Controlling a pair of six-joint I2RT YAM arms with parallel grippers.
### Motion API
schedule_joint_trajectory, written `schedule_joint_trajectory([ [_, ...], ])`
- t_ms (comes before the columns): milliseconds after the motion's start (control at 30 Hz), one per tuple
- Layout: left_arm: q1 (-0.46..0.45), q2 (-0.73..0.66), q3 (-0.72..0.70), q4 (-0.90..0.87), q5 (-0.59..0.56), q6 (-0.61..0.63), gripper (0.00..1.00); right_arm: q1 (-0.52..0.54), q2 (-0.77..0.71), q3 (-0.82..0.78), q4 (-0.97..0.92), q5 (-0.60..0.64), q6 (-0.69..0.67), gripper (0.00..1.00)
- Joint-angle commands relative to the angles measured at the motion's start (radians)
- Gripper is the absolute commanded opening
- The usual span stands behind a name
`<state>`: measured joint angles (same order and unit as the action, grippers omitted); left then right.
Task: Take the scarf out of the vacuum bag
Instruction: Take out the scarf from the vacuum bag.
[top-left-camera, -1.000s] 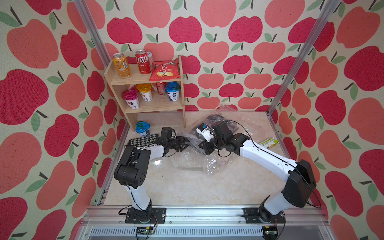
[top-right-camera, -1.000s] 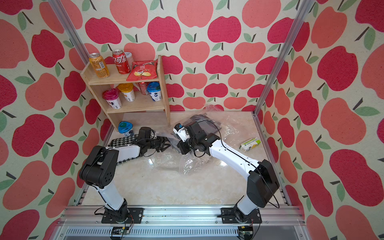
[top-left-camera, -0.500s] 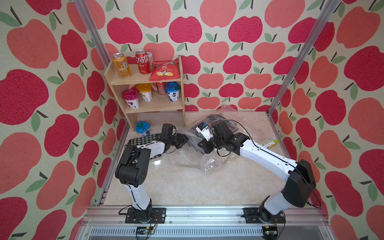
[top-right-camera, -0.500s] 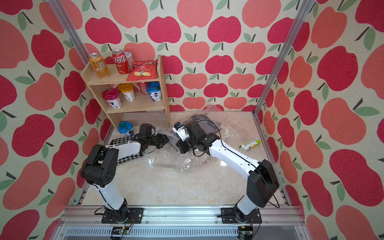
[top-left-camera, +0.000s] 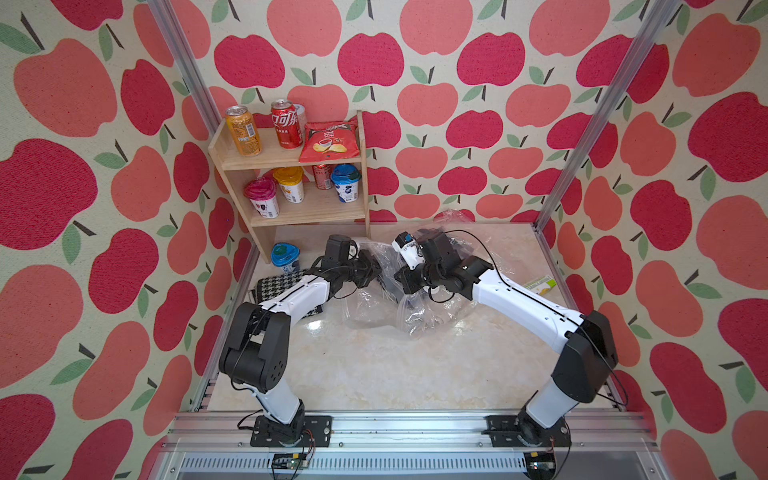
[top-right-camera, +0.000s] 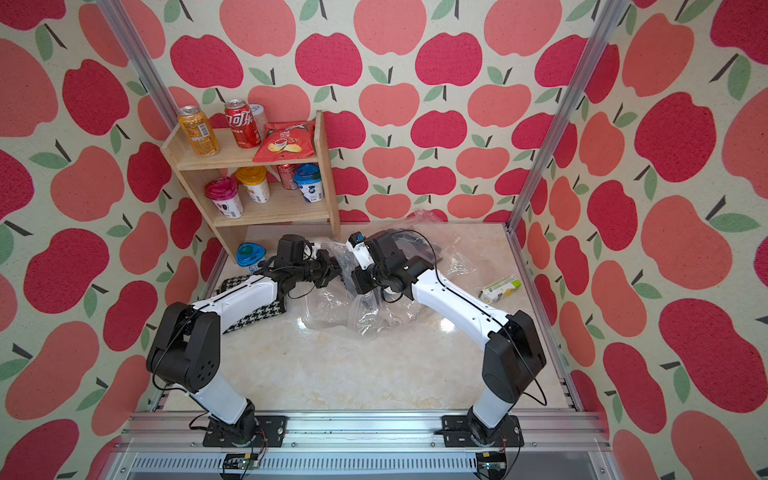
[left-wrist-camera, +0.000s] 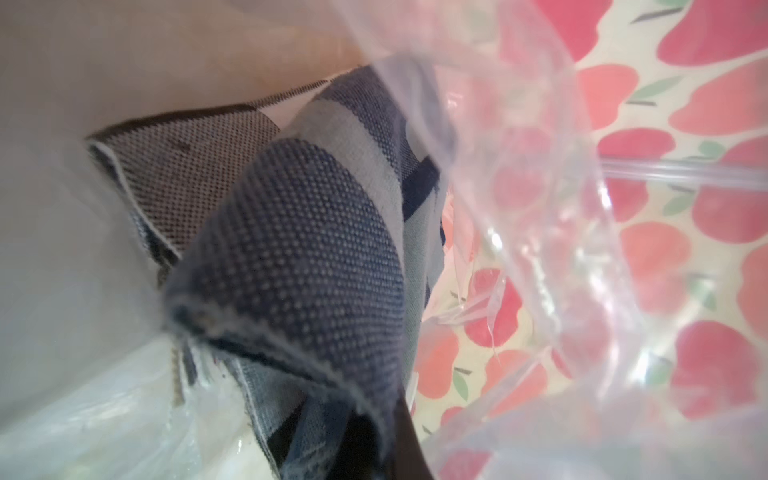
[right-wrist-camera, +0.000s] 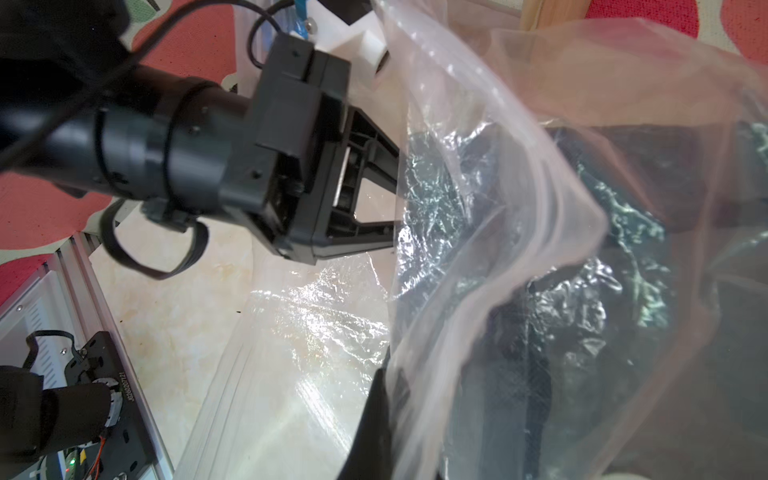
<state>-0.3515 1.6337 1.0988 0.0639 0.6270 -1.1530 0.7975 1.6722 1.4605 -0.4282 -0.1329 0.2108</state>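
The vacuum bag (top-left-camera: 365, 307) is thin clear film, crinkled and glossy. It slumps in loose folds on the pale, marble-patterned bench (top-left-camera: 374, 365), toward 12 o'clock from the bench's middle in both top views. Inside it, the scarf (left-wrist-camera: 299, 249) is a soft knit with a fine dotted weave, dark blue crossed by pale grey bands, with a brownish panel and light hemmed edges. In the right wrist view the scarf (right-wrist-camera: 623, 199) shows as a dark mass behind wrinkled plastic.

The left pincer (top-left-camera: 371, 270) comes in from 9 o'clock with its black fingers inside the bag's mouth. They are pressed together on a raised fold of the scarf that bunches right at them. The right pincer (top-left-camera: 402, 286) faces it from 3 o'clock, just beside it. It is pressed together on the bag's film, which hangs from it in a crumpled bunch down to the bench. The scarf lies between and behind the two pincers, within the film as far as can be seen.

At 9 o'clock of the bag, under the left arm, a flat black-and-white houndstooth cloth (top-left-camera: 266, 291) lies on the bench. A small green-and-yellow packet (top-left-camera: 540, 286) lies well apart at 3 o'clock. A wooden shelf (top-left-camera: 365, 174) stands at 11 o'clock.
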Motion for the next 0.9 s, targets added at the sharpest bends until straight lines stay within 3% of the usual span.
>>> schedule_joint_trajectory([
  [0,0.003,-0.116,0.021,-0.049,-0.018,0.049,0.0,-0.023,0.019,0.039,-0.002,0.032,0.067,0.0],
  [200,0.005,-0.231,-0.067,-0.146,-0.009,0.105,0.0,-0.05,0.024,0.039,0.025,0.028,0.108,0.0],
  [500,-0.04,-0.324,-0.24,-0.14,-0.014,0.165,0.0,-0.057,0.05,0.066,0.035,0.009,0.125,0.0],
  [633,-0.081,-0.346,-0.229,-0.177,-0.044,0.202,0.0,-0.058,0.066,0.085,0.029,-0.001,0.128,0.0],
  [867,-0.114,-0.458,-0.124,-0.395,-0.116,0.267,0.0,-0.067,0.087,0.1,0.011,0.014,0.138,0.0],
])
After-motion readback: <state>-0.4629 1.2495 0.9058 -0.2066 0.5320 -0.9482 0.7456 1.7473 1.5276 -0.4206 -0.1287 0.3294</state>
